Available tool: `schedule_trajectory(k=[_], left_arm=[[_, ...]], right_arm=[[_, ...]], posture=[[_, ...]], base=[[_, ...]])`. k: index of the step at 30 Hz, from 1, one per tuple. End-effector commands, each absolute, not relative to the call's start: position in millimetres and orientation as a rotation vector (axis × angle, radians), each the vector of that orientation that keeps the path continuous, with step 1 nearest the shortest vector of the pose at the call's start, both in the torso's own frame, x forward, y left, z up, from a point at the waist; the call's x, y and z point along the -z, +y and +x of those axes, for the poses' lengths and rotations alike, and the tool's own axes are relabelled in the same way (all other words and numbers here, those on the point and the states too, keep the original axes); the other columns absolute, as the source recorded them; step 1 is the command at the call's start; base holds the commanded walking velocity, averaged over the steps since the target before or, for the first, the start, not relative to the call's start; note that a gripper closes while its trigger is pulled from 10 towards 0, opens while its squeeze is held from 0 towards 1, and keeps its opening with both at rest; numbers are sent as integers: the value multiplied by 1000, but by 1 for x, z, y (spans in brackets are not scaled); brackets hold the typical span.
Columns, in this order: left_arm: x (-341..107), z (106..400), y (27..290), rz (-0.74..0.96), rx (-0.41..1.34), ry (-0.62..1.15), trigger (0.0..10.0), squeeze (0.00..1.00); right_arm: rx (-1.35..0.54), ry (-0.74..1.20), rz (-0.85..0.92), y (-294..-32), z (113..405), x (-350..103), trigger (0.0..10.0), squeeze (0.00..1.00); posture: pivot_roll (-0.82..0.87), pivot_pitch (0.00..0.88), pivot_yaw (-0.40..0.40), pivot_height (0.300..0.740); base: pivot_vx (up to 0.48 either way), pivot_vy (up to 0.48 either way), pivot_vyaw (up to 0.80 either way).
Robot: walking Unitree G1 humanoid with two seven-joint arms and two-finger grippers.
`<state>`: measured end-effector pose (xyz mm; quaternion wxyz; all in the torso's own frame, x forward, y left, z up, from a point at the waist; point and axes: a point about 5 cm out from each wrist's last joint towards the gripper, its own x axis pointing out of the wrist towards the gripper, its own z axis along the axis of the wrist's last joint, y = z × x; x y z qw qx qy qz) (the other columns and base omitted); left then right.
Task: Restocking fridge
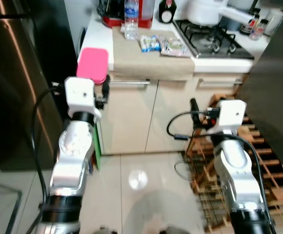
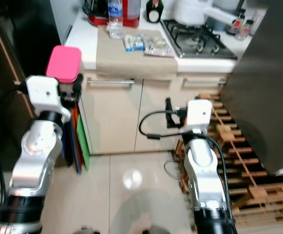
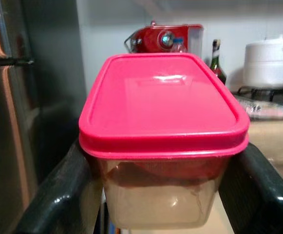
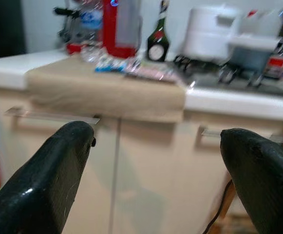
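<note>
In a kitchen before the worktop (image 1: 131, 61): left hand (image 3: 156, 195) clamped on the pink-lidded box (image 3: 163, 131) by its side walls, likely stiff, smooth, slippery; right hand (image 4: 156, 161) apart, empty.

Silver arms, white wrists, black cables

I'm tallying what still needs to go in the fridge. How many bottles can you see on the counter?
2. A clear water bottle stands at the counter's left end beside the red appliance. A dark glass bottle stands further right, near the stove. Others may be hidden.
</note>
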<state>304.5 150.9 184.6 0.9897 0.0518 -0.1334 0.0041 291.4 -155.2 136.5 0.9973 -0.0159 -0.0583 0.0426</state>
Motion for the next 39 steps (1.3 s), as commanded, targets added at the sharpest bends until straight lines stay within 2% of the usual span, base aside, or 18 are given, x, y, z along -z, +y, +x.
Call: schedule_trajectory(k=[1,5,6,12,16,22,27,39], left_arm=[[-185,303,147,113,6,-268,10000,0],[-174,294,165,140,-25,-222,10000,0],[-165,286,172,158,-33,-192,10000,0],[-146,271,187,177,-47,-113,10000,0],[-135,261,190,100,-22,-54,10000,0],[-137,271,164,1,90,-70,10000,0],[-139,275,159,-4,126,-77,10000,0],[-140,278,152,-17,140,-81,10000,0]], right_arm=[[-69,-83,-20,-162,284,-131,10000,0],[-106,56,-31,-170,247,-102,10000,0],[-81,102,-32,-180,236,-95,10000,0],[-60,138,-47,-194,227,-89,10000,0],[-69,128,-56,-192,232,-91,10000,0],[-88,47,-61,-182,264,-107,10000,0],[-93,25,-61,-179,276,-112,10000,0],[-111,33,-60,-173,279,-108,10000,0]], posture=[[-101,20,-16,740],[-87,28,-21,740],[-90,28,-19,740],[-93,27,-15,740],[-93,15,-11,740],[-100,0,-5,740],[-107,0,-1,740],[-115,0,-2,740]], base=[[-277,0,0],[-282,0,0],[-285,0,0],[-95,0,0],[0,0,0],[0,-457,0],[0,-477,0],[0,-472,0]])
